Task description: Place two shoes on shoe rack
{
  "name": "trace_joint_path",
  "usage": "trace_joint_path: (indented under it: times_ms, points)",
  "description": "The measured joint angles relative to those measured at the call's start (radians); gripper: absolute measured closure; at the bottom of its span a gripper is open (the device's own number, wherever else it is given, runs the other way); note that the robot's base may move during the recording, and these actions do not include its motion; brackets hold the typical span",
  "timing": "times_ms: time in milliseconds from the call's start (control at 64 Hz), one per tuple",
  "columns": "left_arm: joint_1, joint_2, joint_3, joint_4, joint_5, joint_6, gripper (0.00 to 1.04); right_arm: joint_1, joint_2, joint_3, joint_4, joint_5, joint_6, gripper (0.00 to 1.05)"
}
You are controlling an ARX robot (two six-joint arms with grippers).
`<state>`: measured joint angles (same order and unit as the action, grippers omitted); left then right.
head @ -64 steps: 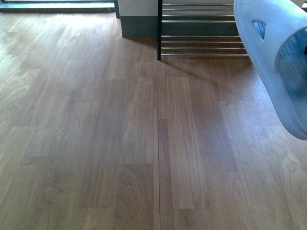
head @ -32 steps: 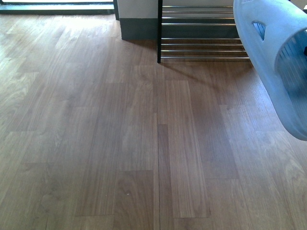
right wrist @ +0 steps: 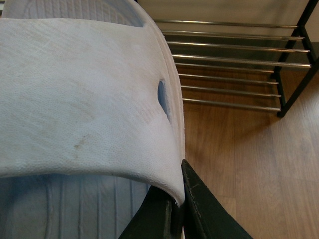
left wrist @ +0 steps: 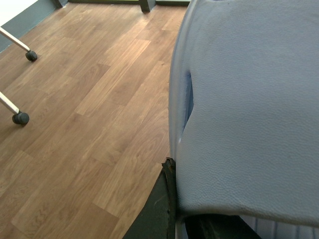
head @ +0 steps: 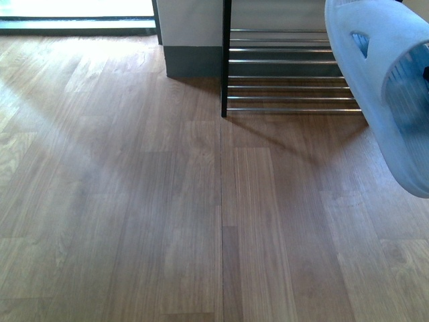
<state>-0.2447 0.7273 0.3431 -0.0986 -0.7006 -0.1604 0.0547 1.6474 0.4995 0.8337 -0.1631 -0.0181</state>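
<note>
A brown wood-plank floor (head: 134,201) fills the front view from 6 o'clock up to 12. At 12 to 1 o'clock stands the open shoe rack (head: 288,62) of black metal side frames and thin silver horizontal rods. Its left upright rests on the floor, and its right end is covered by a shoe held in front of it. The right wrist view shows the rack's other black side frame standing on the floor beyond the rods.

Just left of the rack, at 12 o'clock, is a white wall column (head: 191,20) with grey skirting (head: 193,62) at its foot.

The pale blue rubber slide sandal (head: 389,87) hangs clear of the floor at 2 to 3 o'clock, its strap turned toward the camera with a small slot in the side. No arm shows in that view. In the right wrist view the strap lies close under the lens. There the right gripper (right wrist: 177,199) is clamped on the strap's edge, one dark finger inside and one outside.

A second pale blue rubber slide sandal (left wrist: 249,99) fills much of the left wrist view, raised well above the floor. The left gripper (left wrist: 174,209) pinches the strap's edge between its dark jaws.

Well apart from that sandal, two black caster wheels (left wrist: 20,118) on slim silver legs (left wrist: 12,40) sit on the floor.
</note>
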Motion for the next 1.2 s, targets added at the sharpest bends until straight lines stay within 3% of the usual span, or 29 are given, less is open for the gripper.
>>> trace_joint_path:
  times_ms: [1203]
  points:
    - [0.0, 0.001, 0.0, 0.0, 0.002, 0.0, 1.03, 0.0, 0.0, 0.0, 0.0, 0.0, 0.0, 1.03]
